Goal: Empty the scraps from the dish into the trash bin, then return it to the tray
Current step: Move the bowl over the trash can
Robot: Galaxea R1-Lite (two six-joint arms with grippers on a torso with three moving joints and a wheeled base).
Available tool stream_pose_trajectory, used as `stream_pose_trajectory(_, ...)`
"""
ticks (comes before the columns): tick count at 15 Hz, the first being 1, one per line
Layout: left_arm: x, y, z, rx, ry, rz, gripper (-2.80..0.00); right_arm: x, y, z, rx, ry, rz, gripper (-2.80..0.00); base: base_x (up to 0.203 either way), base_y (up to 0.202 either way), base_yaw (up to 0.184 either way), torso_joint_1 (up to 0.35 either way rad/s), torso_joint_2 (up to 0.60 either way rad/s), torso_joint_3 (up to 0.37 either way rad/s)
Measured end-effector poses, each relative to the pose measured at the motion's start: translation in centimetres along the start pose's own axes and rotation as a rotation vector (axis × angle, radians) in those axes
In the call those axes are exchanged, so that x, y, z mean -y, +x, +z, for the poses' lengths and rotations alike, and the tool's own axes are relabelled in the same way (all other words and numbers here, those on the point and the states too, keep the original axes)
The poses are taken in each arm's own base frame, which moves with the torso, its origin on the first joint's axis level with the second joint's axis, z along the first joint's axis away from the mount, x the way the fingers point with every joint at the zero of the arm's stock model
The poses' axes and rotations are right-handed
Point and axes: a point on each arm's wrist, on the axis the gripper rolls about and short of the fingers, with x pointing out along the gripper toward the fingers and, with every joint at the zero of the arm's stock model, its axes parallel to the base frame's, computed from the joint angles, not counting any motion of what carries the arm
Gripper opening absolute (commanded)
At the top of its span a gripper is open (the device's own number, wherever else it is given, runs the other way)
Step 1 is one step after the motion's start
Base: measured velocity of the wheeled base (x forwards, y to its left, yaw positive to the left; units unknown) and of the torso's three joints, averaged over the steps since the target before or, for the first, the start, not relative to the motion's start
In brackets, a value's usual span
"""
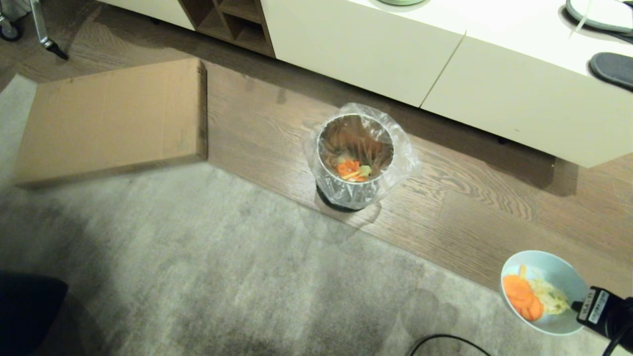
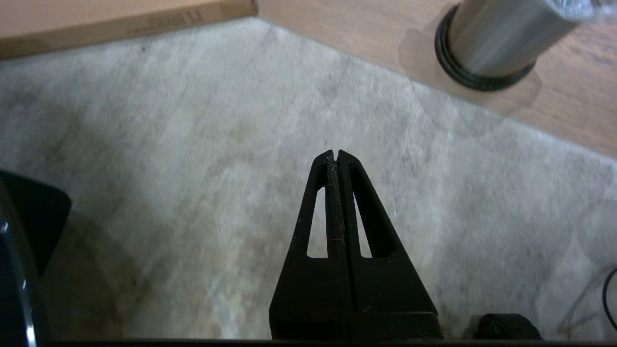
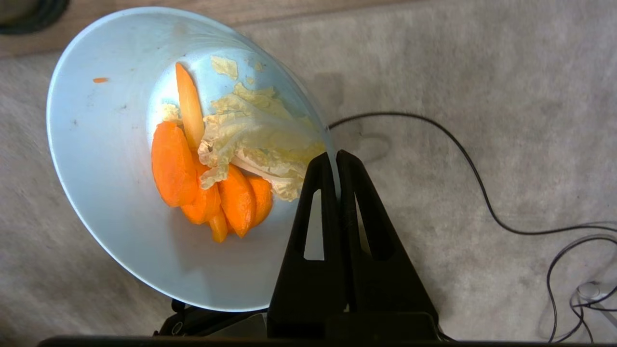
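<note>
Where right gripper (image 3: 336, 159) fingers pinch dish (image 1: 554, 269) rim, arm cropped, left gripper (image 2: 336, 156) fingers together.

cut off: right claw (image 1: 576, 306) arm

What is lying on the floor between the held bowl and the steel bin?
Nothing: in the head view only bare grey carpet and wooden floor separate the pale blue bowl from the shiny steel trash bin.
</note>
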Motion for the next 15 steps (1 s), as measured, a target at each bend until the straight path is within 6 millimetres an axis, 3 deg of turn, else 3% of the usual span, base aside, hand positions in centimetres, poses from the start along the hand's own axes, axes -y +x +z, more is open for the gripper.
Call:
stream_pose_trajectory(11, 0.00, 0.00, 0.00, 0.000, 0.001, 0.000, -2.80, 0.13, 0.02, -0.19, -0.004, -0.003, -0.004, -2.80, 0.182, 0.000, 0.003, 0.004, 0.00, 0.001)
stream_pose_trajectory(15, -0.01, 0.00, -0.01, -0.001, -0.002, 0.003, -2.80, 0.02, -0.03, 0.00, 0.004, -0.004, -0.001, -2.80, 0.027, 0.000, 0.002, 0.001, 0.00, 0.000)
